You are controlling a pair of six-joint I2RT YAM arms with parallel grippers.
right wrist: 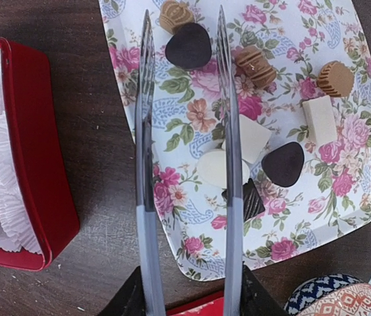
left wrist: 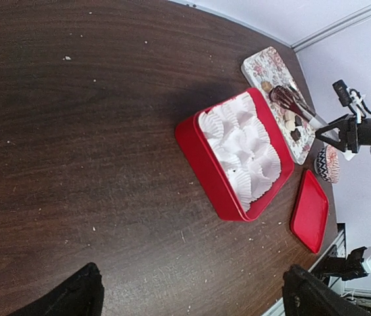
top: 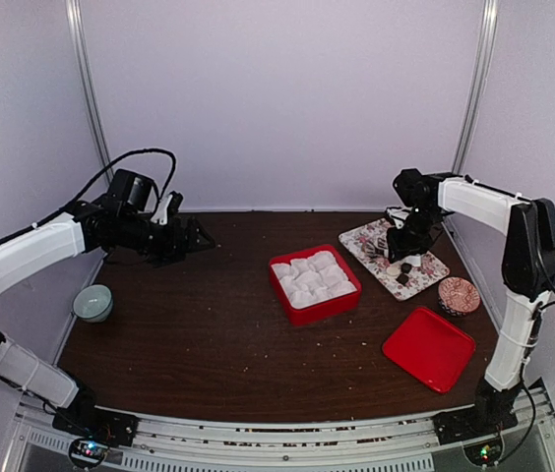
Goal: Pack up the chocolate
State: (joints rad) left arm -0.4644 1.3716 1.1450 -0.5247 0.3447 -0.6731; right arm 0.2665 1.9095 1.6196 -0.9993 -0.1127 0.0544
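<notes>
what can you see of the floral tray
The tray is a rounded rectangle, glossy white, printed with pink roses, green leaves and blue paisley. It lies flat on the dark table, just right of the red box and apart from it. About nine chocolates, dark, tan and white, sit loose on it. The right gripper hangs over it, jaws open, a dark heart between its long clear fingers. Whether they touch the tray cannot be told.

White-shelled left arm (top: 31,251) and right arm (top: 479,202) — black joints, looped black cable (top: 125,162), long grey jaws on the right
</notes>
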